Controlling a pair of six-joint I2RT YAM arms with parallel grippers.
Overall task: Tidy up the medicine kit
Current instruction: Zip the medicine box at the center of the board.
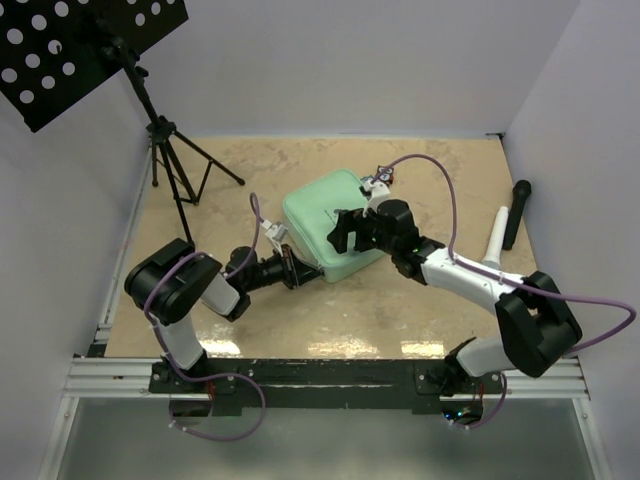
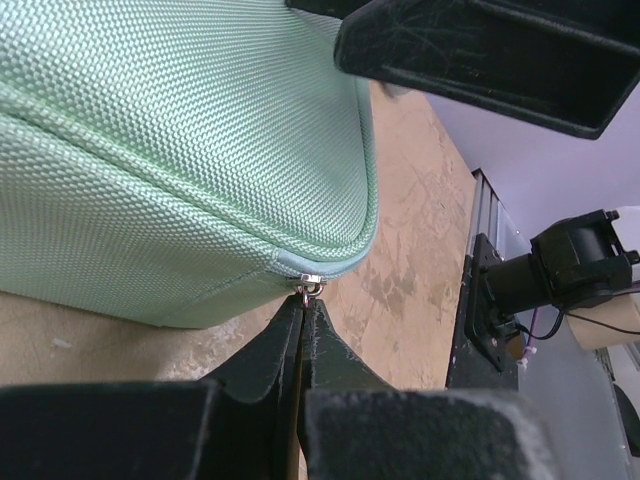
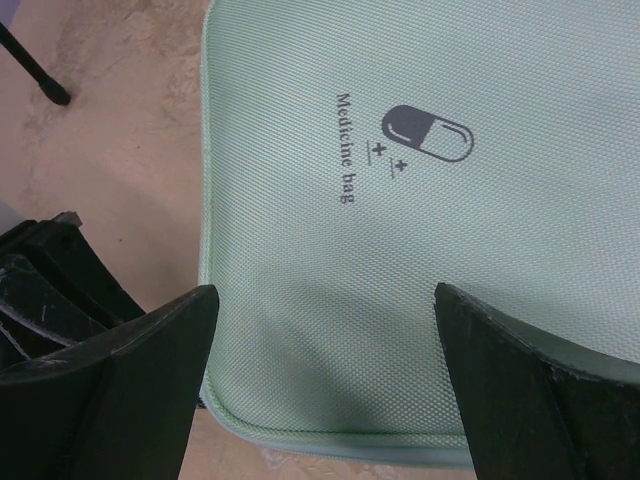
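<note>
The medicine kit (image 1: 318, 215) — mint-green woven fabric, rounded corners, zipped shut — lies flat mid-worktop (image 1: 400, 320), skewed diagonally, its near-corner zip pull (image 2: 309, 288) pinched by the left gripper (image 2: 303, 306), the right gripper (image 3: 325, 335) spread above its lid.

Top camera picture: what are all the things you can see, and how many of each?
medicine kit: one, mint green, closed, middle of table
zip pull: one, silver, at kit's corner
tripod: one, black, back left
holed board: one, black, above tripod
black stick: one, black, right edge
white stick: one, white, beside black stick
table: one, beige
left gripper: one, black, shut on zip pull
right gripper: one, black, open over kit's lid
</note>
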